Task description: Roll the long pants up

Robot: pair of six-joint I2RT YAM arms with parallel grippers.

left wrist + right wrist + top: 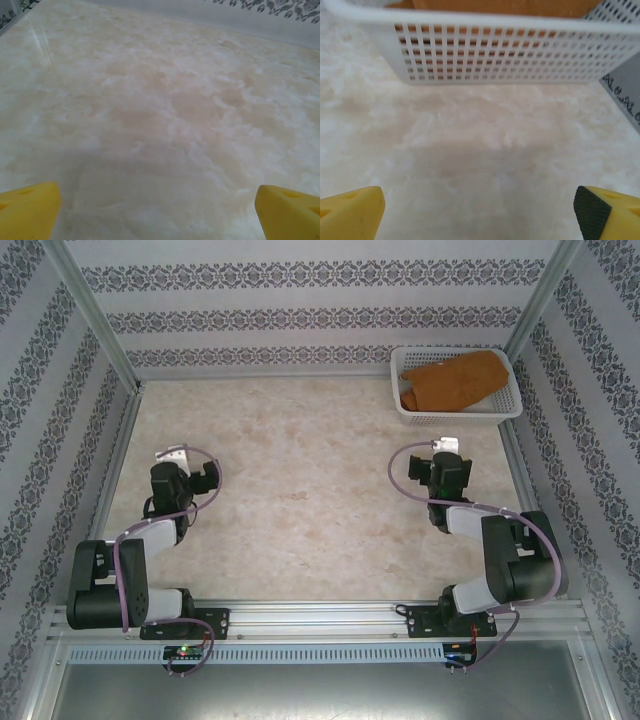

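Left gripper [173, 454] was spread wide over bare table [300, 500], holding nothing. Right gripper [444, 446] was also wide apart and empty, facing the basket [457, 417] at far right, pants [455, 380] bunched inside. Best to reach over the rim, pinch a top fold and lift clear. Legs and waistband were hidden in the bundle.

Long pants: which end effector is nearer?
Right. The right end effector sits just in front of the basket holding the long pants; the left end effector is far across the table.
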